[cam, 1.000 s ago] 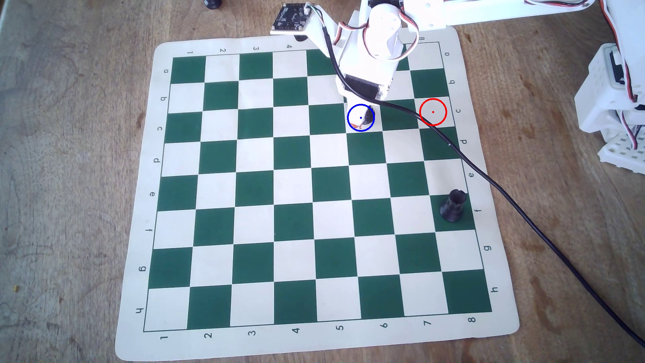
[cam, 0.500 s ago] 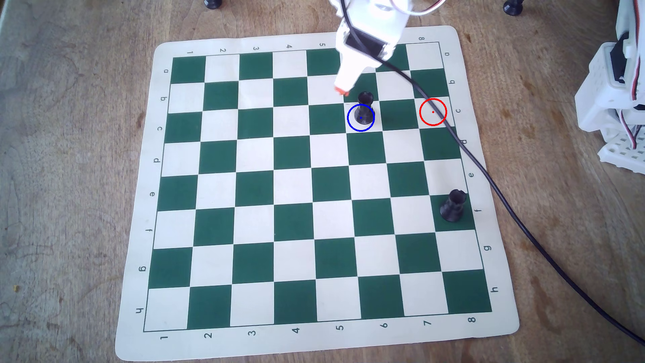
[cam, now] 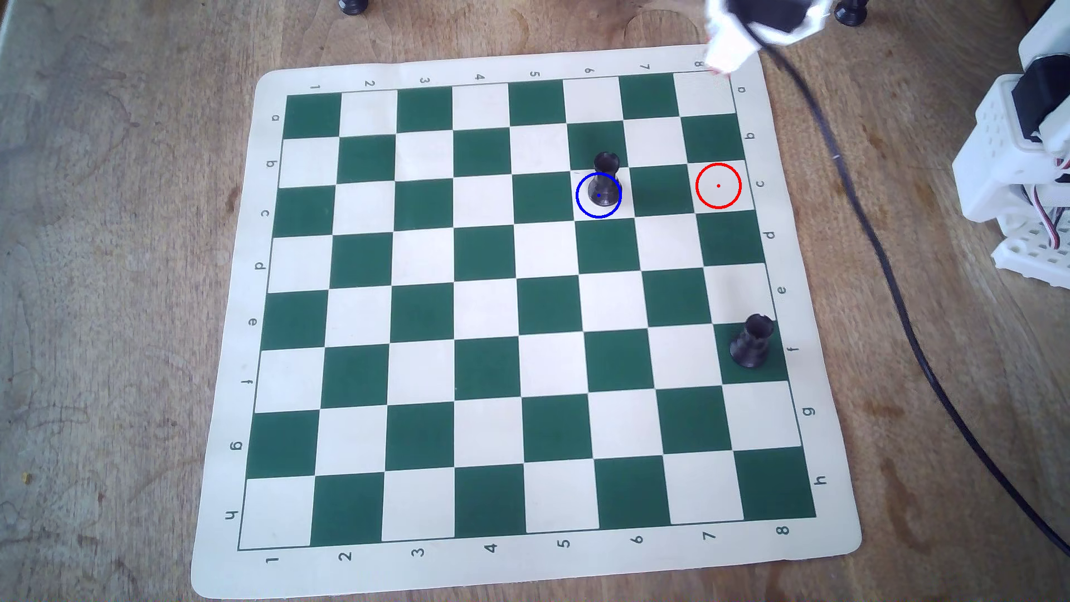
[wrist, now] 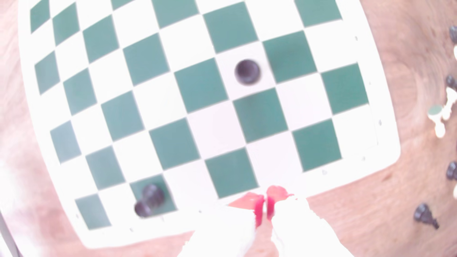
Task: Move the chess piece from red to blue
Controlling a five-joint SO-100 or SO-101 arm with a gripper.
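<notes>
A black rook (cam: 604,184) stands upright with its base inside the blue circle (cam: 580,208) on a white square. The red circle (cam: 718,186) sits two squares to its right, with nothing in it. A second alike rook (cam: 751,341) stands near the board's right edge. In the wrist view the first rook (wrist: 247,71) shows from above and the second (wrist: 150,203) at lower left. My gripper (cam: 721,68) is blurred above the board's top right corner, far from both rooks. In the wrist view the gripper (wrist: 265,201) has its red-tipped fingers (wrist: 257,206) pressed together, holding nothing.
The green and white chessboard mat (cam: 231,359) lies on a wooden table. A black cable (cam: 903,301) runs down the right side. The white arm base (cam: 1025,156) stands at the right. Spare chess pieces (wrist: 442,116) lie off the board.
</notes>
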